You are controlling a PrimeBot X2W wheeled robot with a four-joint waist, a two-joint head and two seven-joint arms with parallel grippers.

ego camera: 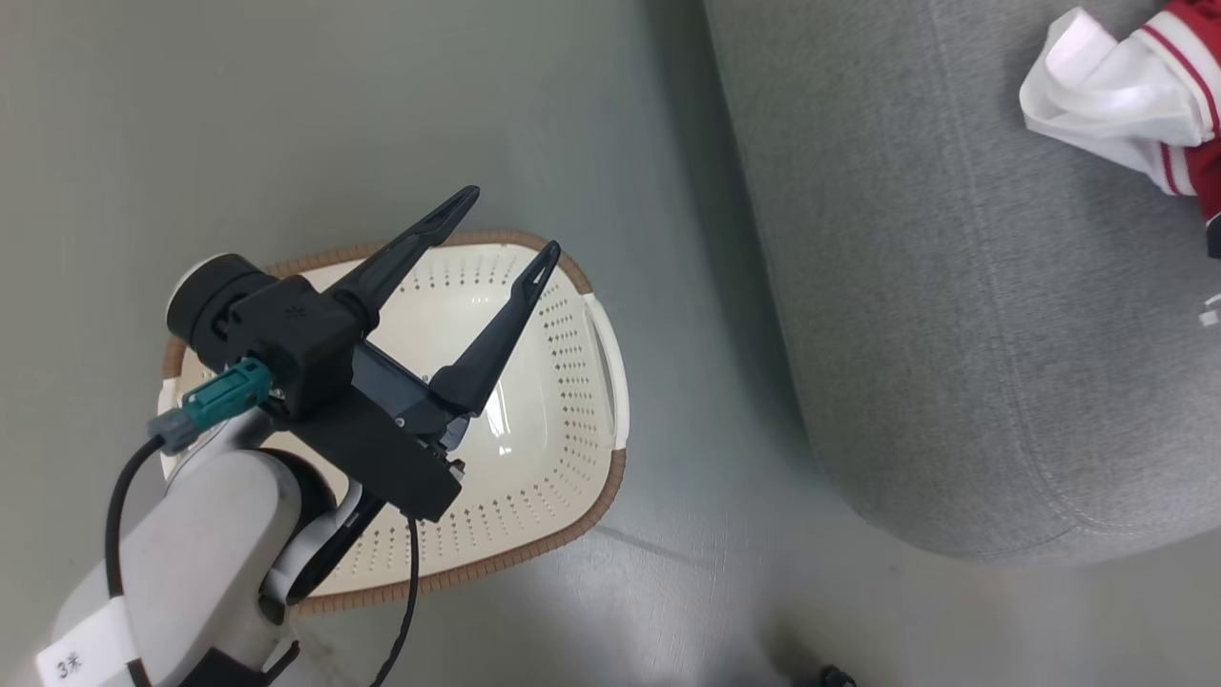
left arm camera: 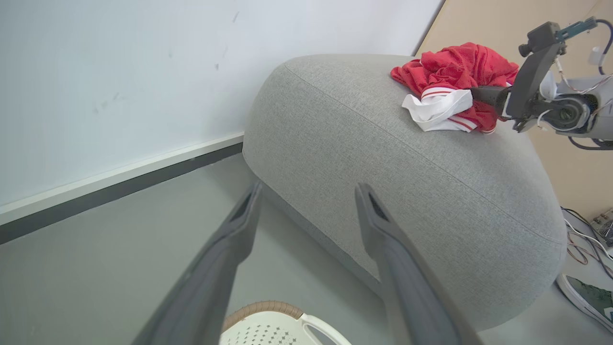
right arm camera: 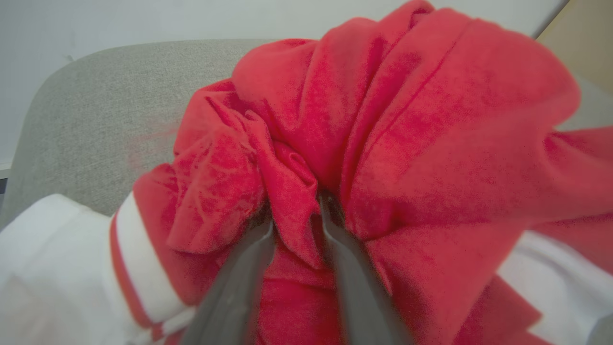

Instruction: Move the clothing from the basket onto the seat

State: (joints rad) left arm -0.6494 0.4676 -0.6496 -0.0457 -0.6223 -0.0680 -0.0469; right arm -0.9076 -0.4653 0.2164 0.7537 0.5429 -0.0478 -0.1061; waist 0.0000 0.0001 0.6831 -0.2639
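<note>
Lying on the large grey upholstered seat (right arm camera: 96, 105), the crumpled red-and-white fabric clothing (right arm camera: 383, 120) is found directly ahead of the right gripper (right arm camera: 296, 213), its fingers (right arm camera: 239, 287) narrowly parted around one fold (pinched or freed: undeterminable); left gripper (ego camera: 510, 221) wide open, empty.

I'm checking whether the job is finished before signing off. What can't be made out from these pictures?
Head view: the left gripper covers part of the basket floor.
Head view: the right edge cuts off the clothing.
Right wrist view: red folds bury the right gripper at its jaws' tips, so whether they grip is unclear.
Left wrist view: the bottom edge cuts off most of the basket.
</note>
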